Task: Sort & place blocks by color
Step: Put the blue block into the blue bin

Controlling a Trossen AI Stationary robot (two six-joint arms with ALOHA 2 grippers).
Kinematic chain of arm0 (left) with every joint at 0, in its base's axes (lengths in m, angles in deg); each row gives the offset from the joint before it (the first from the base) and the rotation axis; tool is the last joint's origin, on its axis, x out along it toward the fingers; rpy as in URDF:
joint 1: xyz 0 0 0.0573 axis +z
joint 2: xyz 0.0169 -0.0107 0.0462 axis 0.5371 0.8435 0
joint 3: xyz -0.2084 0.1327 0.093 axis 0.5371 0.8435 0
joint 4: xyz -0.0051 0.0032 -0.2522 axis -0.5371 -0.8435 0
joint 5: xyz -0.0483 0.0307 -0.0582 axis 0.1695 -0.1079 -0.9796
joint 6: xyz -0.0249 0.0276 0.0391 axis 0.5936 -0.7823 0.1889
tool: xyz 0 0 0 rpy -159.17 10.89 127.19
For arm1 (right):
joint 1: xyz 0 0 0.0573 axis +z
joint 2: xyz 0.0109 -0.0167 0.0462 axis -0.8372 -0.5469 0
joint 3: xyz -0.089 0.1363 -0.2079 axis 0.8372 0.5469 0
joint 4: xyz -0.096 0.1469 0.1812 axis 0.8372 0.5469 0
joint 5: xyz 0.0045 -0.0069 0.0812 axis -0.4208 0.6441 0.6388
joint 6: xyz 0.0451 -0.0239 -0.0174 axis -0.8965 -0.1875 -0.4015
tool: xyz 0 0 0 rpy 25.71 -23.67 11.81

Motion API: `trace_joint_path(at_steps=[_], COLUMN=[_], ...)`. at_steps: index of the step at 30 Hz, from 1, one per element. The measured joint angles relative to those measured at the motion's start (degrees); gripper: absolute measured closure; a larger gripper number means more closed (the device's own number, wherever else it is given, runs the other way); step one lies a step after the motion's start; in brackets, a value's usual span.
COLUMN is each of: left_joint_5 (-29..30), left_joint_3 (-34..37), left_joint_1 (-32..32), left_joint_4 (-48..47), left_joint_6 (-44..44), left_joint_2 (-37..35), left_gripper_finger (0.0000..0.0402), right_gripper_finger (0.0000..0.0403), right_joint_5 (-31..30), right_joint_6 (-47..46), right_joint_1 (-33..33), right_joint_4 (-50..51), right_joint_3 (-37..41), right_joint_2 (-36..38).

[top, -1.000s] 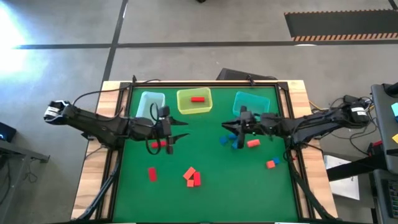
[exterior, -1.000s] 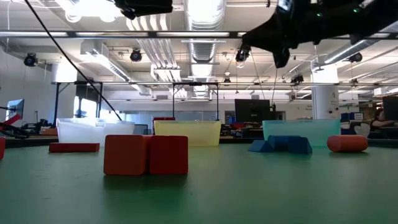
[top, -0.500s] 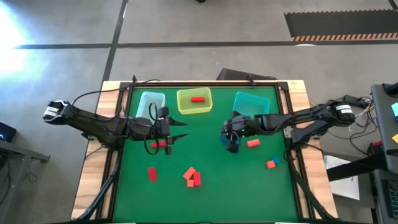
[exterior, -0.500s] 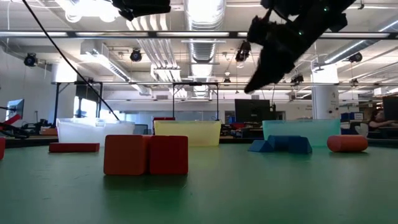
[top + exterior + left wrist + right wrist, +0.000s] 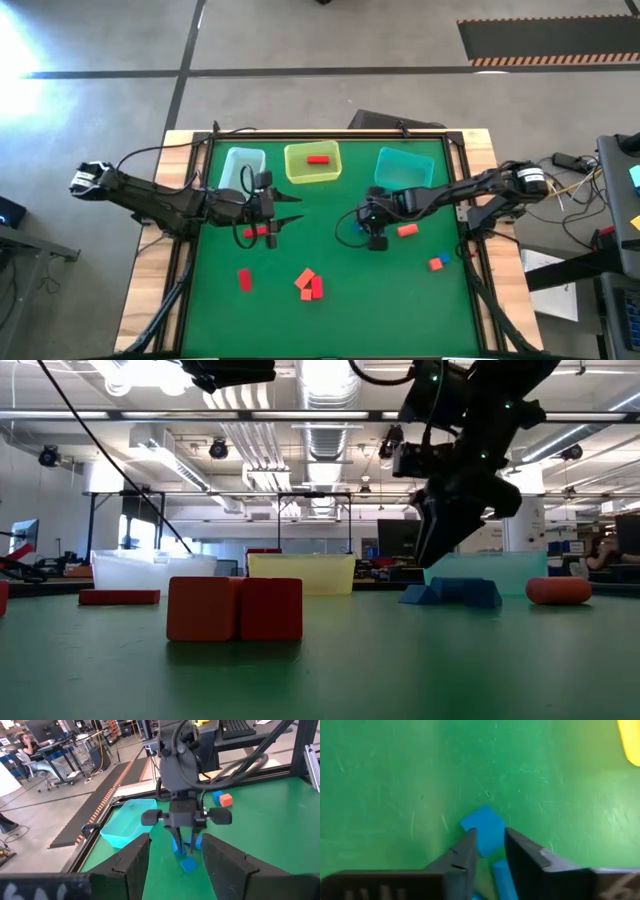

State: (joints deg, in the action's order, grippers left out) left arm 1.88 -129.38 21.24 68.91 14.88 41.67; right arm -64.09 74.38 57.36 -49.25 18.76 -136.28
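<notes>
You're seeing the right gripper (image 5: 184, 851) pointing down over blue blocks (image 5: 187, 864), teal bin (image 5: 129, 822) sitting beside it.

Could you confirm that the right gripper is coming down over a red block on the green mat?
Not quite: the block under the right gripper is blue, not red, as the right wrist view shows. The gripper does hang over it on the green mat.

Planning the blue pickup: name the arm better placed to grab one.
Right: its gripper is down over the blue blocks, jaws open astride one. The left gripper waits near the clear bin.
</notes>
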Motion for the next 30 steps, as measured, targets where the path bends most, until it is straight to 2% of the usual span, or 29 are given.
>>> trace_joint_path(at_steps=[8,11,14,17,22,26,30], left_joint_5=[0.02,0.02,0.02,0.04,0.04,0.05,0.04], left_joint_3=[0.0,0.0,0.0,0.0,0.0,0.0,0.0], left_joint_1=[0.0,0.0,0.0,0.0,0.0,-0.01,-0.02], left_joint_4=[0.0,-0.02,-0.01,-0.02,-0.02,-0.04,-0.04], left_joint_6=[-1.2,-1.36,-1.36,-1.36,-1.3,-0.92,-0.9], left_joint_2=[0.04,0.07,0.07,0.09,0.11,0.13,0.13], left_gripper_finger=[0.0237,0.0237,0.0237,0.0237,0.0237,0.0237,0.0237], right_gripper_finger=[0.0159,0.0126,0.011,0.0112,0.0138,0.0176,0.0229], right_joint_5=[-0.04,-0.06,-0.09,-0.03,0.25,0.26,-1.83], right_joint_6=[7.81,9.97,11.21,11.27,10.04,7.6,0.83], right_joint_1=[0.0,0.0,-0.02,-0.15,-0.45,-0.71,-1.22], right_joint_4=[0.0,0.46,2.93,5.26,6.46,6.57,5.94], right_joint_3=[-2.84,-4.31,-6.19,-7.79,-9.2,-9.24,-9.18], right_joint_2=[-6.46,-8.72,-10.73,-12.29,-13.84,-13.65,-13.59])
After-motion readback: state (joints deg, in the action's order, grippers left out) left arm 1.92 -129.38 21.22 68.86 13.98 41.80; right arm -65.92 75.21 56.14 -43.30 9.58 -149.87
